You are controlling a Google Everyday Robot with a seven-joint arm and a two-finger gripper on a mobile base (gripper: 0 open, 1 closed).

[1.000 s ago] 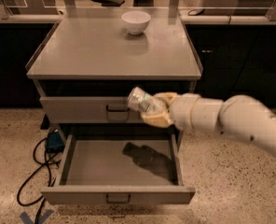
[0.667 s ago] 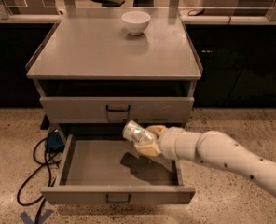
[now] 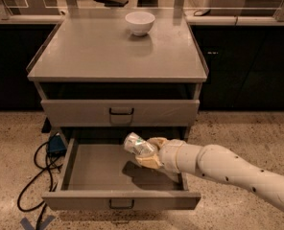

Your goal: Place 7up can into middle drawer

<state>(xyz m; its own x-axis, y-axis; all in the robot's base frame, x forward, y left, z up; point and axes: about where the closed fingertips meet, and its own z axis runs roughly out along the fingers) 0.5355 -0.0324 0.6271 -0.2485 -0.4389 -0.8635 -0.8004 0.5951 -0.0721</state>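
We see the gripper (image 3: 146,153) reaching in from the right, its cream fingers clamped around the 7up can (image 3: 135,144). The can is tilted and sits over the pulled-out middle drawer (image 3: 99,171), a little right of centre. It hangs well above the drawer floor, clear of its shadow. The upper drawer (image 3: 84,112) is closed, the white bowl (image 3: 140,22) sits at the back of the cabinet top (image 3: 108,56), and a dark cable (image 3: 29,176) loops on the floor at left.
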